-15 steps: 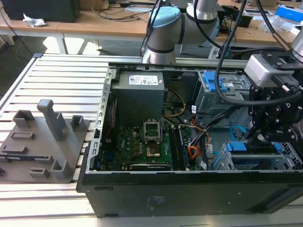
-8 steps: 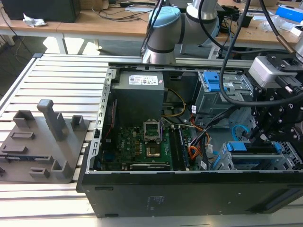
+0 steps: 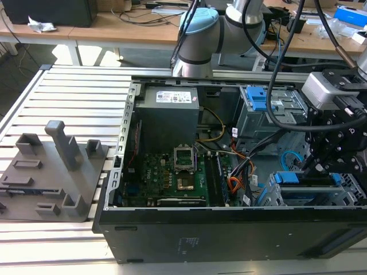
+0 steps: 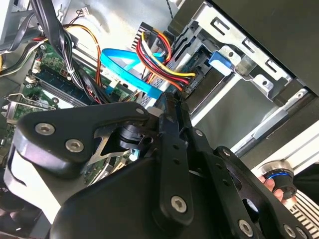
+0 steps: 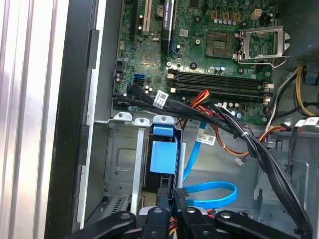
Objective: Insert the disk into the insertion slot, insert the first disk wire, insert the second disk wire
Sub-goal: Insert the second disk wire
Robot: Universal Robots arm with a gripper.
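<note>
The disk, with its blue latch [image 5: 163,155], sits inside the insertion slot [image 3: 347,197], a silver sheet-metal cage at the case's front corner on the exterior view's right. The first disk wire [image 4: 160,54], a red, yellow and black bundle, runs into the disk's rear edge. The second disk wire [image 5: 212,195] is a flat light-blue cable that loops beside the cage. Its dark plug end lies between my fingertips. My gripper [image 4: 172,98] is shut on that plug just behind the disk, and it hangs low over the cage [image 3: 314,167].
The open computer case [image 3: 229,235] lies on a slatted aluminium table. The motherboard [image 5: 219,45] and thick black cable bundles [image 5: 249,144] lie close to the gripper. A second grey cage with a blue latch [image 3: 258,100] and the power supply [image 3: 169,112] stand further back. A grey fixture [image 3: 54,172] sits on the exterior view's left.
</note>
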